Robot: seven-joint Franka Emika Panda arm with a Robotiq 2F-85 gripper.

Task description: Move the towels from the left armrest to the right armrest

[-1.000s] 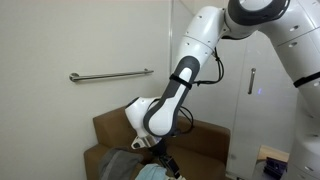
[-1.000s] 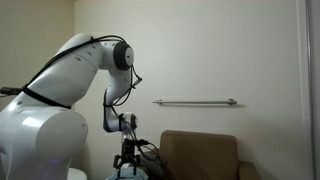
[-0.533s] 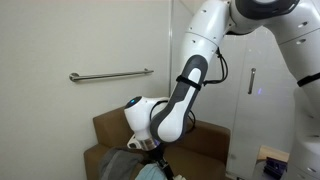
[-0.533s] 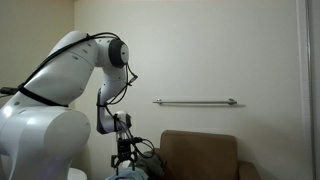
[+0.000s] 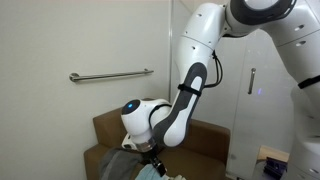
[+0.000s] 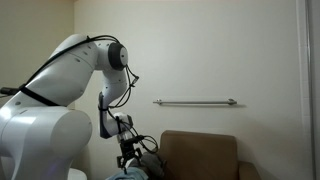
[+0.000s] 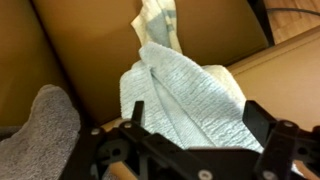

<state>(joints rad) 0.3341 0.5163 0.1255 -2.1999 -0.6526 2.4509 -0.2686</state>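
**A:** What has changed in an exterior view?

**B:** The arm has shifted only slightly at the armchair. The gripper is now down at the pale towel, by the frame's bottom edge.

**A:** And in an exterior view from behind the robot?

**B:** There the gripper sits at the same height as a second ago, beside the chair.

**A:** The wrist view?

**B:** The pale towel bunches between the jaws, which are still wide open. A grey towel lies apart from it.

**A:** So what does that mean?

**B:** I'd judge it is at the first pickup, and neither towel has crossed yet.
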